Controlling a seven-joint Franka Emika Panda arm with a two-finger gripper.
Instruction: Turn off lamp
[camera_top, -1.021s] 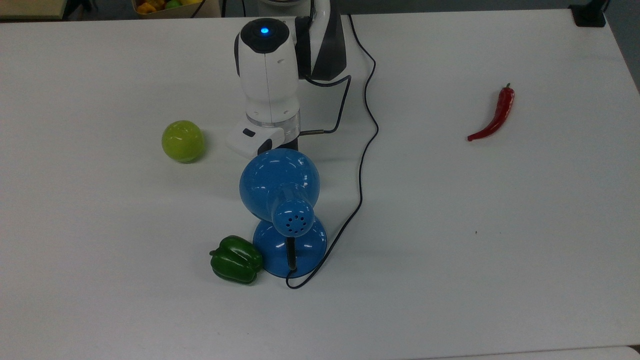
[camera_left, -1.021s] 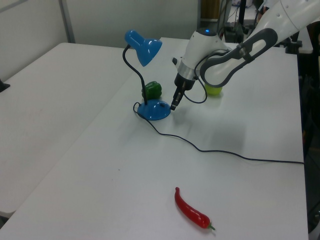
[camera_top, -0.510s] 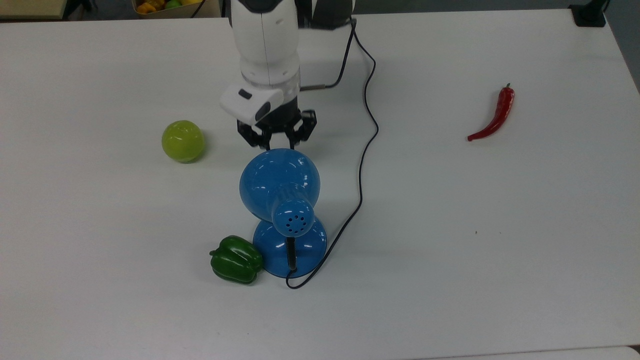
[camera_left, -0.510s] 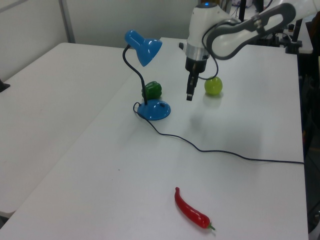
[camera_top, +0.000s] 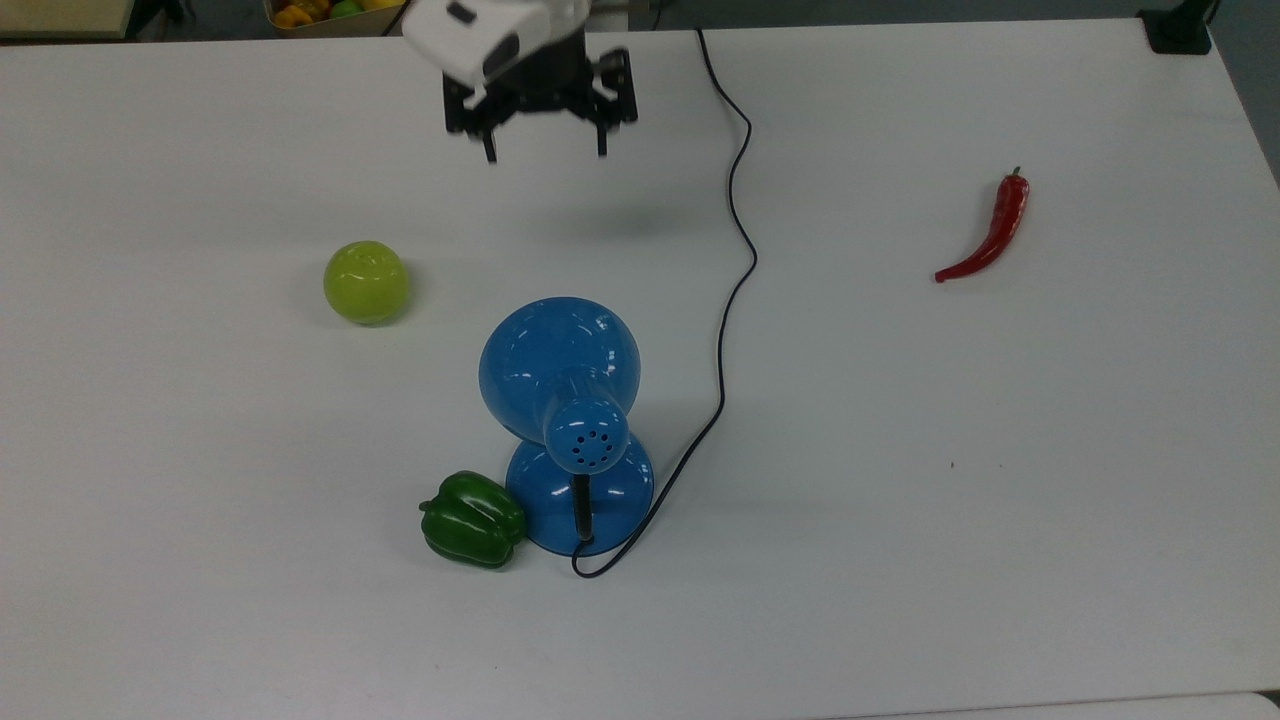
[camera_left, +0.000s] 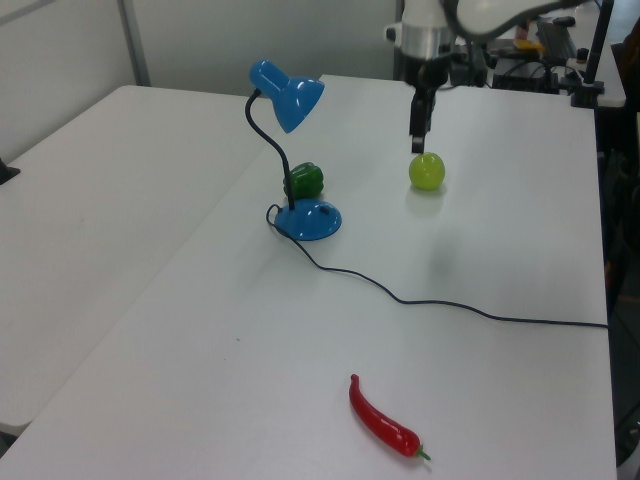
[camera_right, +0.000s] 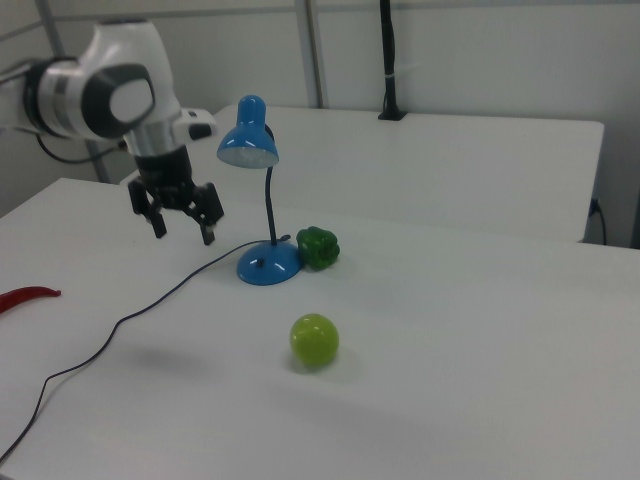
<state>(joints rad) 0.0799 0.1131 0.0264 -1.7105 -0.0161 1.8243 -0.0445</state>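
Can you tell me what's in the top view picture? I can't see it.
A blue lamp stands mid-table with a green pepper against its base. The robot's open gripper hangs far above it in the picture; a green apple lies left, a red chili right.

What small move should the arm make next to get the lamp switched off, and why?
Probably keep lifting the tool away from the lamp, as it has already been down at the base. It hangs open above the table, apart from the lamp, with the green ball off to the top view's left. I cannot make out a switch or whether the lamp is lit.
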